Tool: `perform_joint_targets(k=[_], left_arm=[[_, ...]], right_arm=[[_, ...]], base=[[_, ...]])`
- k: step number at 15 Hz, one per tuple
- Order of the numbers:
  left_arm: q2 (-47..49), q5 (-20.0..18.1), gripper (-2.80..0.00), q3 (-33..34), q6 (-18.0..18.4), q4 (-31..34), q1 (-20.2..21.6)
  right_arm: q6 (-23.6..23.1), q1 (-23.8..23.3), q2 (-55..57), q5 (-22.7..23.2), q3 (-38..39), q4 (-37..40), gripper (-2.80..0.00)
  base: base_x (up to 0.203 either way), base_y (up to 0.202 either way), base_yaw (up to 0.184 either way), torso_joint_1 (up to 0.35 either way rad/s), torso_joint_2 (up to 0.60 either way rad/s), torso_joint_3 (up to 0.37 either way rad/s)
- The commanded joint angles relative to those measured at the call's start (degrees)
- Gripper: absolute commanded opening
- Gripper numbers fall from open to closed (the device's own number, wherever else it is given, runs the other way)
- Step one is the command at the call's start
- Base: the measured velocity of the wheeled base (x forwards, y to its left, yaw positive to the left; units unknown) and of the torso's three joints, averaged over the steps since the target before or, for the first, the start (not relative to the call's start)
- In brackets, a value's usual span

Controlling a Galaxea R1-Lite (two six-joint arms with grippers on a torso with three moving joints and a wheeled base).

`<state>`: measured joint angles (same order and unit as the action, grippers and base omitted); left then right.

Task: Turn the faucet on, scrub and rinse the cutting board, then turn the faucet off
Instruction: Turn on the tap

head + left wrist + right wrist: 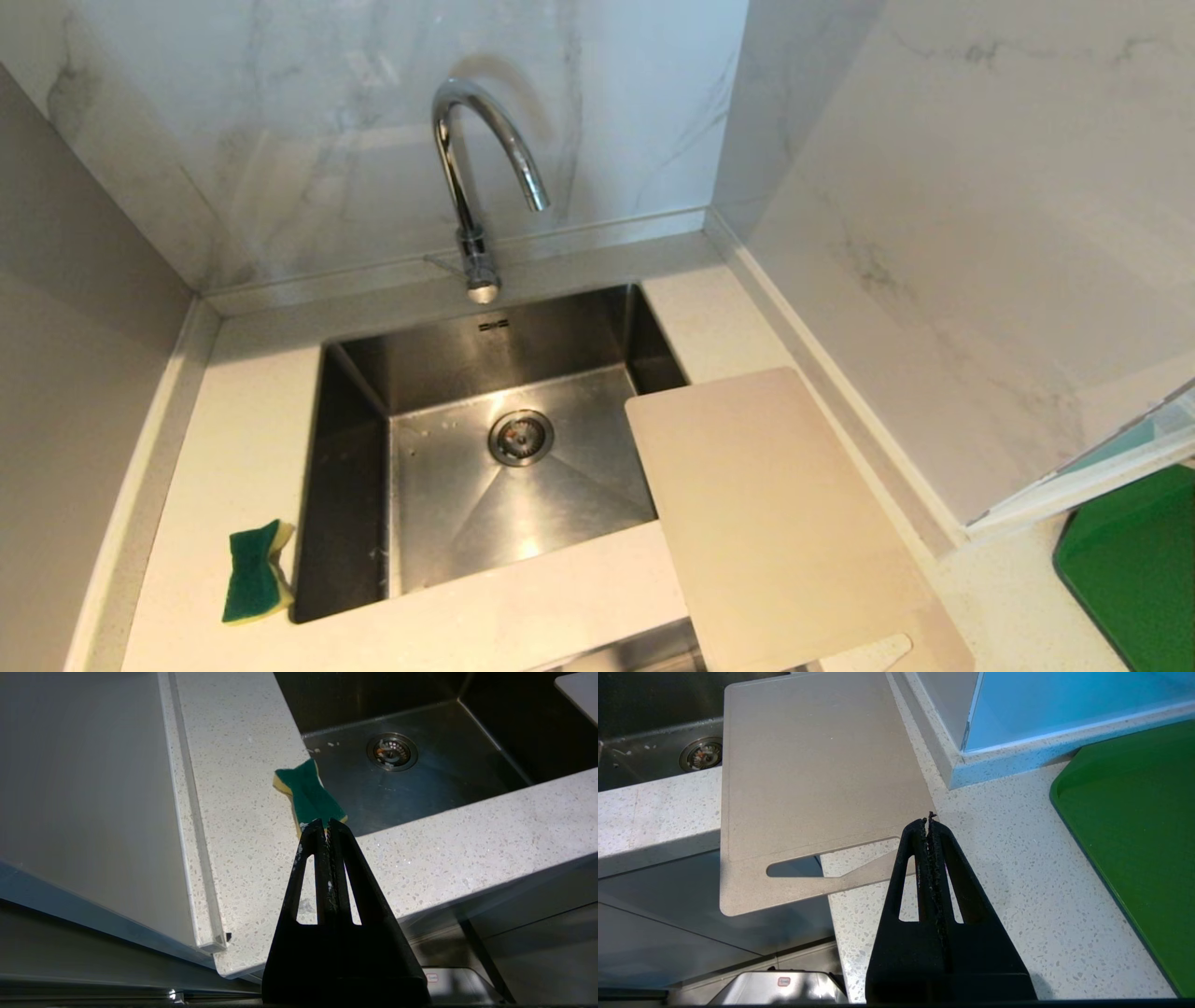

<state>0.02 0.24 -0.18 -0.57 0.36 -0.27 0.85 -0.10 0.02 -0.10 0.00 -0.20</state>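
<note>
A: Marble-look walls on two sides, pale speckled counter (pixel 252 429), steel sink (pixel 523 467) sunk in the middle. Dry basin by the look of it; no water seen at the spout.

B: Noted. Faucet (pixel 471 177) at the back rim, spout curved over the basin. Cutting board (pixel 775 523) on the right counter, one corner overhanging the sink, handle end jutting past the front edge. Sponge (pixel 254 574) on the left counter, just beside the sink rim.

A: Left gripper (pixel 327 823) parked well above the front of the counter, jaws pressed together, nothing between them, tips pointing toward the sponge. Right gripper (pixel 928 822) likewise pressed together and empty, near the slot end of the board, not touching.

B: Judged at the very start: tap not yet opened. First step likely the lever. Advice: approach from the side, push with a closed tip rather than pinch, small stroke, then check for flow before moving the board.

A: Agreed. Thin lever, easy to slip past; slow contact advisable.

B: Hard to read: lever barely visible in the head view, only a faint thin line left of the base, position uncertain. Neither arm in the head view. Green mat (pixel 1134 569) cut off at the right edge. Underside of the board hidden. Cabinet front below the counter only partly shown.
</note>
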Motion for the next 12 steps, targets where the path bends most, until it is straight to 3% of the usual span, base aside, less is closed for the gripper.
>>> perform_joint_targets(k=[1, 5, 10, 12], left_arm=[[0.06, 0.02, -2.8, -0.08, 0.04, 0.16, 0.0], [0.34, 0.69, -2.8, -3.34, 2.11, 0.99, 0.27], [12.32, 0.56, -2.8, -22.43, 3.65, 8.96, 0.27], [18.96, 0.38, -2.8, -28.93, 6.29, 9.83, 0.24]], right_arm=[[0.03, 0.01, 0.06, 0.01, 0.0, -0.06, -2.8], [0.03, 0.01, 0.06, 0.01, 0.0, -0.06, -2.8], [0.03, 0.01, 0.06, 0.01, 0.0, 0.03, -2.8], [0.03, 0.01, 0.06, 0.01, 0.0, 0.03, -2.8]], base=[[0.0, 0.0, 0.0, 0.0, 0.0, 0.0], [0.0, 0.0, 0.0, 0.0, 0.0, 0.0], [0.0, 0.0, 0.0, 0.0, 0.0, 0.0], [0.0, 0.0, 0.0, 0.0, 0.0, 0.0]])
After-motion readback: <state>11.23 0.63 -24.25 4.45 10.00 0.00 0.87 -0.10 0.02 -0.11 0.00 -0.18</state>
